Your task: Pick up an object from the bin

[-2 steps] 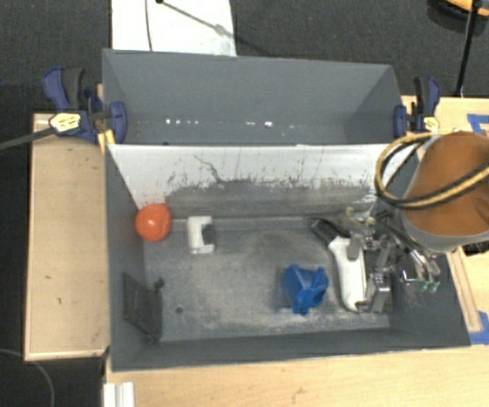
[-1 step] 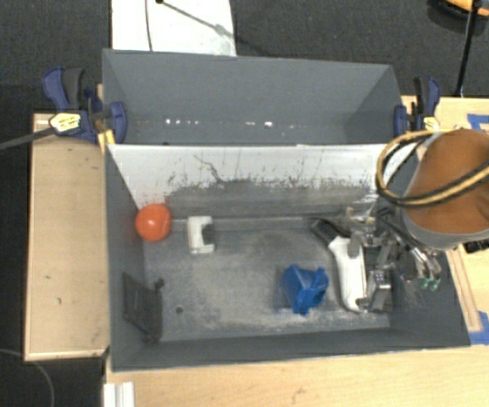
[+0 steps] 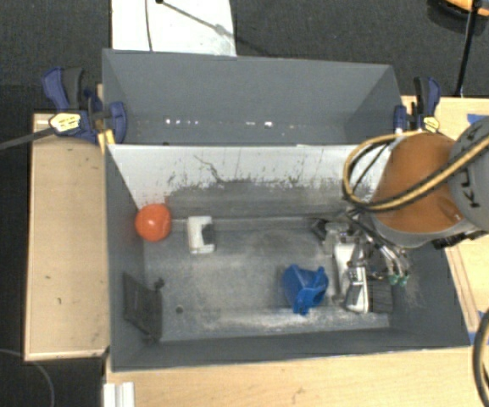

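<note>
The pincer (image 3: 354, 288) is seen low in the grey bin (image 3: 252, 100); whether it is apart or together cannot be told; a crumpled blue thing (image 3: 303, 288) is found just beside it, on the side away from the arm; an orange ball (image 3: 152, 223), a white block (image 3: 199, 234) and a black piece (image 3: 145, 303) are seen well apart from it, farther that way.

- A single camera looks down on the grey metal bin (image 3: 252, 91) from above, tilted so that the wall at 12 o'clock shows its inner face.
- The camera is fairly near. The robot arm (image 3: 422, 185) enters at 3 o'clock.
</note>
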You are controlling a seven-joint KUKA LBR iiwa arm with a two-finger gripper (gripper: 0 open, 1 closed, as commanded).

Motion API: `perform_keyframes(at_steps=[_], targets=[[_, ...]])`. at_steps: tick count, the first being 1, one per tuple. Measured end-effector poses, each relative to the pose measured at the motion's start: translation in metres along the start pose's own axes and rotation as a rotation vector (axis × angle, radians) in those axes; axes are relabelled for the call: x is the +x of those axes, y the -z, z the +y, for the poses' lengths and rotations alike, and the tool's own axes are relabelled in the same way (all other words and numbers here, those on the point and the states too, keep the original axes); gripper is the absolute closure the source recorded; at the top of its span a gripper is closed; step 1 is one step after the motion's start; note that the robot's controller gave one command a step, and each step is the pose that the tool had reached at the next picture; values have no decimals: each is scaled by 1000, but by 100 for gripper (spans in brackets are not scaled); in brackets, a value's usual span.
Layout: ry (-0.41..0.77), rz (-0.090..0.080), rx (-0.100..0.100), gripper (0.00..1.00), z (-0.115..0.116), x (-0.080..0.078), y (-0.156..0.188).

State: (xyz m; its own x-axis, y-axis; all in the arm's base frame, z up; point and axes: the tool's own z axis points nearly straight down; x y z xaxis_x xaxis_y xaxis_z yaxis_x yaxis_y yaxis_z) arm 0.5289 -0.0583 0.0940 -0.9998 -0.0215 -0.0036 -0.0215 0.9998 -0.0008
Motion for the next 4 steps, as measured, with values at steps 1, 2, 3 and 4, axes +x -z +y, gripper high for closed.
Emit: perform_keyframes(at_steps=[1,2,3,4], targets=[[61,7,-1,0,56,1,-17],[98,-3,-1,100,53,20,-22],[101,-3,0,100,53,20,-22],[120,-13,0,100,54,-4,144]])
